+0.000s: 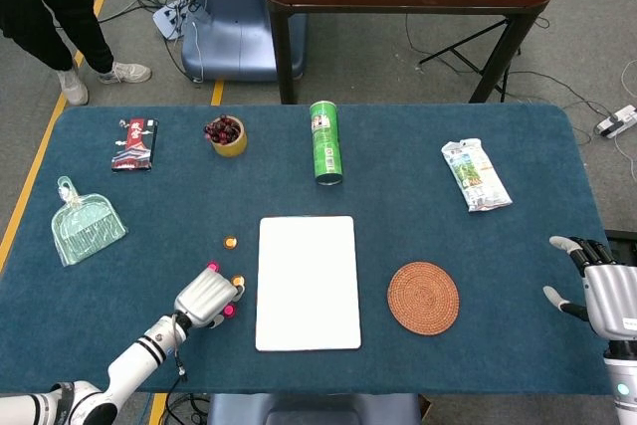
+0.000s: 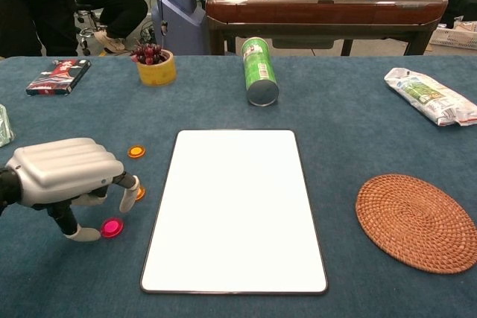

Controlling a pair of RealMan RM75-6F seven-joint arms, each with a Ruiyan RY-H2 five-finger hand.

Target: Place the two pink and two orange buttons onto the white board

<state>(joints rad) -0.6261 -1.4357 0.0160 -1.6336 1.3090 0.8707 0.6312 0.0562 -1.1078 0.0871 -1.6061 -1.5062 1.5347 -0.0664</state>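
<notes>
Nearest us, the left hand [image 2: 63, 171] arches palm-down over the blue table [image 2: 358, 117], fingers curled with their tips down and holding nothing. A pink button [image 2: 112, 227] lies just beside the thumb tip; an orange button [image 2: 139, 193] sits against a fingertip [image 2: 127, 199]. We see a second pink button [image 1: 212, 267] at the knuckles and a second orange button [image 2: 136, 152] farther off. All lie left of the bare white board [image 2: 235, 206]. The right hand [image 1: 602, 286] rests with fingers spread.
</notes>
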